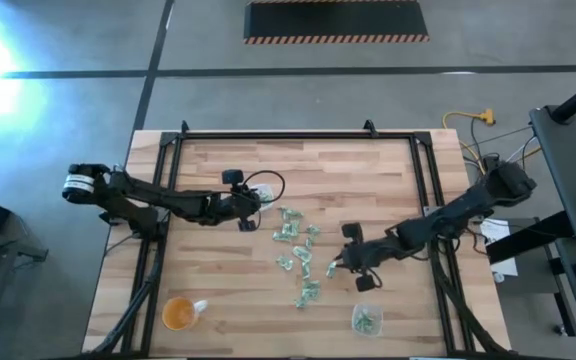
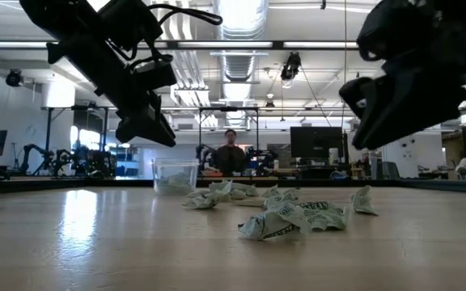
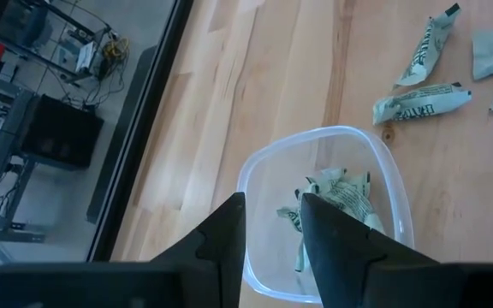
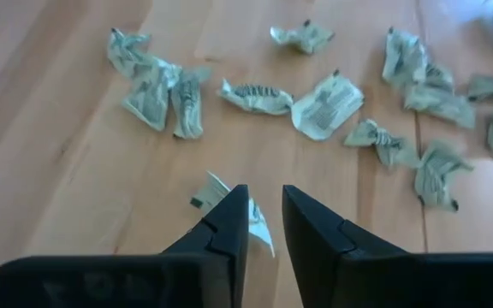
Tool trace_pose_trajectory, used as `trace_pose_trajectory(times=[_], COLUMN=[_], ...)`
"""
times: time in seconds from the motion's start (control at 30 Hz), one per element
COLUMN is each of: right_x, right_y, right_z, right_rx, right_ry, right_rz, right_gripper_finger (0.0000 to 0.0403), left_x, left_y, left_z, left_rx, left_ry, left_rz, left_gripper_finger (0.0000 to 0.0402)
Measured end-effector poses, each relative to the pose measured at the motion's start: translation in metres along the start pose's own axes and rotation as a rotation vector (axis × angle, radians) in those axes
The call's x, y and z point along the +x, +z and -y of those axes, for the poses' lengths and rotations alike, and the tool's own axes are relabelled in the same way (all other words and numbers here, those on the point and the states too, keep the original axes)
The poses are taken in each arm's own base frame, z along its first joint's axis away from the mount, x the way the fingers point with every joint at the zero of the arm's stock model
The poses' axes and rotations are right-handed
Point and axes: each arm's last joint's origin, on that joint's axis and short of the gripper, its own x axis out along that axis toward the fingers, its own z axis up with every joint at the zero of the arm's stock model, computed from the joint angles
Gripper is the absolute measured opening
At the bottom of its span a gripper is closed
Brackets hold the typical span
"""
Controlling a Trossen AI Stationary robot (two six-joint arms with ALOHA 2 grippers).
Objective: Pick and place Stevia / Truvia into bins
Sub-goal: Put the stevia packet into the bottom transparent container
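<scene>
Left wrist view shows the left claw (image 3: 272,224) slightly parted, holding nothing, above a clear bin (image 3: 375,162) containing crumpled Stevia packets (image 3: 341,198). The right claw (image 4: 265,224), narrowly parted, hangs over one loose packet (image 4: 216,190) on the tabletop (image 4: 50,154)

The left arm (image 1: 158,200) is matte black, built of slim jointed links, with a white-banded section at its base and a looping black cable near the wrist. The right arm (image 1: 448,215) matches it. Both arms' fingers (image 4: 225,231) are dark, wedge-shaped and tapered.
</scene>
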Motion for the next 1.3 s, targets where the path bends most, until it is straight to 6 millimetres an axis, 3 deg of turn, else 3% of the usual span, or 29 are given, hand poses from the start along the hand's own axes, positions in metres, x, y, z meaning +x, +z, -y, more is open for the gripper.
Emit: trace_pose_trajectory(times=[0.33,0.53,0.87,1.3], right_x=[0.016,0.024,0.032,0.032], right_y=[-0.006,-0.010,-0.014,-0.015], right_z=[0.004,0.004,0.015,0.015], right_rx=[0.038,0.037,0.057,0.041], right_ry=[0.097,0.096,0.060,0.072], right_rz=[-0.074,-0.090,-0.118,-0.126], right_gripper_finger=[0.0136,0.0150,0.0131,0.0070], left_x=[-0.001,-0.002,-0.002,-0.002], left_y=[-0.001,-0.001,0.000,0.000], left_z=[0.000,-0.001,-0.002,-0.002], left_rx=[-0.002,-0.028,-0.029,-0.029], left_ry=[0.000,0.001,0.001,0.001], left_rz=[0.001,0.006,0.008,0.008], left_gripper_finger=[0.0099,0.0099,0.0099,0.0099])
